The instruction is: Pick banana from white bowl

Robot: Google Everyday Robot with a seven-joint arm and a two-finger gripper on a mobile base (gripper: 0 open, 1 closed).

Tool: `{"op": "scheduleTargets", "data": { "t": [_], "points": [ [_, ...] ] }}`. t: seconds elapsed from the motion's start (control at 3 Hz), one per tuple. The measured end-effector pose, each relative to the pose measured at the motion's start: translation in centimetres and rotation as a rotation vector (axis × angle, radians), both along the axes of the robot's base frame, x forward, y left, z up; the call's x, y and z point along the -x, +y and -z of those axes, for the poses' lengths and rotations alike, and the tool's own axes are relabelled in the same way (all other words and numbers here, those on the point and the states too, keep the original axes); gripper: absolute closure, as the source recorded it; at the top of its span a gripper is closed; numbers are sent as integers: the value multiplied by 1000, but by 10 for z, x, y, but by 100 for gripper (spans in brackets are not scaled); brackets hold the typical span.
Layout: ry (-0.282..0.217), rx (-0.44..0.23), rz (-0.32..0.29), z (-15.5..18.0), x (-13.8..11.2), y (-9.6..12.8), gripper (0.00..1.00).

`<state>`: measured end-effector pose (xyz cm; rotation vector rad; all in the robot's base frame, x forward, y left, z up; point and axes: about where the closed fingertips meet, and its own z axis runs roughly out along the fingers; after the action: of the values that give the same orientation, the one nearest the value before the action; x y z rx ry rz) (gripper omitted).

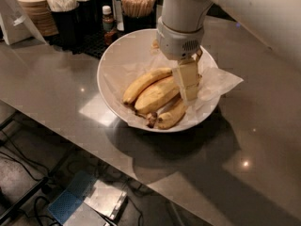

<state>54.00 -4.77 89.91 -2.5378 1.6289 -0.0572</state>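
Cream plastic comes first: your pale cream gripper [189, 97] hangs straight down from the arm's fat, light-grey wrist housing [181, 36], inside the right half of the bowl. From this angle it reads as one flat slab, so you cannot tell whether it stands wide or narrow. Its tip sits in front of the right end of the longest, thickest yellow banana [157, 94], the faintly brown-streaked one in the middle of the pile. You cannot tell whether it touches the skin.

That banana lies slantwise in the large, deep, round white bowl [99, 72], with its low end to the left and its high end hidden behind the gripper. Touching it on the far side and running parallel is a slimmer yellow banana [146, 83]. Against its near side lies a short stubby banana [170, 117], whose dark brown end points left. All three rest on the crinkled white paper [221, 81] that lines the bowl. One corner of the paper pokes out over the right rim.

The bowl stands on a smooth grey table [51, 88], glossy enough to show small spots of light. Behind the bowl, at the far edge, black cups [70, 22] stand in a row, and one is packed with thin wooden stir sticks [137, 1]. A small brown bottle with a white cap [108, 20] stands among them. At the far left is a stack of ribbed brown paper cups [35, 13].
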Motion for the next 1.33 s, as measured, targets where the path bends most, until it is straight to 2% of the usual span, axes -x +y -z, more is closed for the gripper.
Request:
{"op": "scheduleTargets", "data": {
  "t": [0.33,1.0,1.33],
  "points": [
    [5,23,30,5,2,-4,0],
    [34,95,93,35,10,-12,0],
    [27,92,95,36,8,-11,14]
  ]
}}
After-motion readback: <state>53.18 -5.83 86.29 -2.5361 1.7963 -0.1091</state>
